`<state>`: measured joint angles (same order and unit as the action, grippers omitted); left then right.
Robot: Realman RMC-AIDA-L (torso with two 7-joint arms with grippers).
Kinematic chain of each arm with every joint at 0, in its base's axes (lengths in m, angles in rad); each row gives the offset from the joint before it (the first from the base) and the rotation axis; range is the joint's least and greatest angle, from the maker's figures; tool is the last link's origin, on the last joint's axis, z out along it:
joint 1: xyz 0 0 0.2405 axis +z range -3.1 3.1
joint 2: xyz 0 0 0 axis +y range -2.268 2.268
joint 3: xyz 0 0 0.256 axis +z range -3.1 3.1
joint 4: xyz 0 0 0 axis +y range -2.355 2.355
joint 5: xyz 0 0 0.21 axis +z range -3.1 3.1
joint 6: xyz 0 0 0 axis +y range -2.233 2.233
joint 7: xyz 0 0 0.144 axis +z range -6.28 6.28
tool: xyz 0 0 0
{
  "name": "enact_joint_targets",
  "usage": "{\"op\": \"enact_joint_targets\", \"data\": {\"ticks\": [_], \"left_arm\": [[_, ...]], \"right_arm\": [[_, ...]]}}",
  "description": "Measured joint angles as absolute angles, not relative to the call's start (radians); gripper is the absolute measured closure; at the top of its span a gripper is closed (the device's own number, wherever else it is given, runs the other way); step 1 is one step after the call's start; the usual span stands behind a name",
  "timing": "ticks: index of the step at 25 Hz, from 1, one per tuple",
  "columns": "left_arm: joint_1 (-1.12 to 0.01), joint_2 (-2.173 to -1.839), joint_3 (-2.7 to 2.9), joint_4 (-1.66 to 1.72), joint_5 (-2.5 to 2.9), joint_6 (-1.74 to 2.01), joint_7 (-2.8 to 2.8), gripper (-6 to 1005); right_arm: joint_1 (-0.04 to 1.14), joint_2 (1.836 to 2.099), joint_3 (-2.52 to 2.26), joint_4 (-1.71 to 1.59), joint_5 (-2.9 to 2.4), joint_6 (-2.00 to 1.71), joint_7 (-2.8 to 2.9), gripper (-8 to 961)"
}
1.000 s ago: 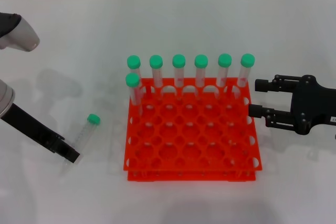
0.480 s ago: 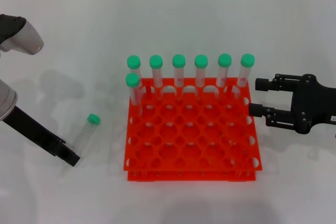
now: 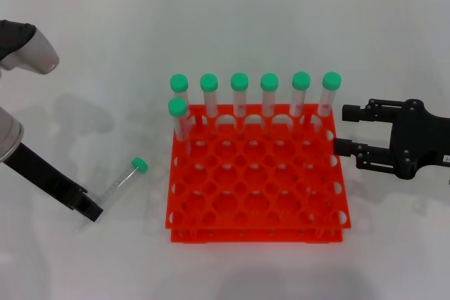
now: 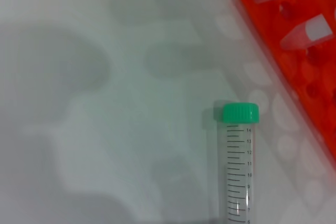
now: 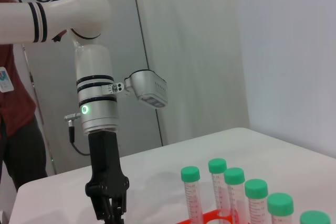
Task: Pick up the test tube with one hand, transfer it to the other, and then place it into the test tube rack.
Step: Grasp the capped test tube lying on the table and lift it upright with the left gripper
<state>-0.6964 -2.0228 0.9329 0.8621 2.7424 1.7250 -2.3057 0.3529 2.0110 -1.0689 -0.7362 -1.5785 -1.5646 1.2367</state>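
Since 0.5 s ago we see the slender clear green-capped test tube [image 3: 122,183] swing its cap toward the bright orange-red square plastic rack [image 3: 256,177], its base at our unlabelled black left gripper [image 3: 90,211], whose grip we cannot tell. Our labelled black right gripper [image 3: 346,131] waits beside the rack, fingers spread apart.

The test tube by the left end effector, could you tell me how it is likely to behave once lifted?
The test tube looks like thin clear plastic and seems empty, so probably light and stiff. Its smooth round wall may slip or swing between the left end effector pads, since the grip appears to be at its tip. If dropped on the table, it would likely roll.
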Motion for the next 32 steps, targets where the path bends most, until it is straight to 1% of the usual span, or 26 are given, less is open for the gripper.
{"op": "enact_joint_targets", "data": {"ticks": [6, 22, 26, 32], "left_arm": [[-0.696, -2.023, 0.938, 0.858, 2.744, 1.722, -2.305, 789], [-0.698, -2.022, 0.94, 0.849, 2.743, 1.718, -2.3, 807], [-0.699, -2.017, 0.923, 0.853, 2.733, 1.713, -2.299, 808], [-0.693, -1.999, 0.825, 0.889, 2.711, 1.706, -2.285, 808]], "right_arm": [[0.353, 2.011, -1.068, -0.736, -1.578, -1.565, 1.236, 363], [0.353, 2.011, -1.066, -0.738, -1.578, -1.565, 1.236, 363], [0.353, 2.011, -1.066, -0.739, -1.578, -1.565, 1.236, 363], [0.353, 2.011, -1.065, -0.738, -1.567, -1.563, 1.224, 363]]}}
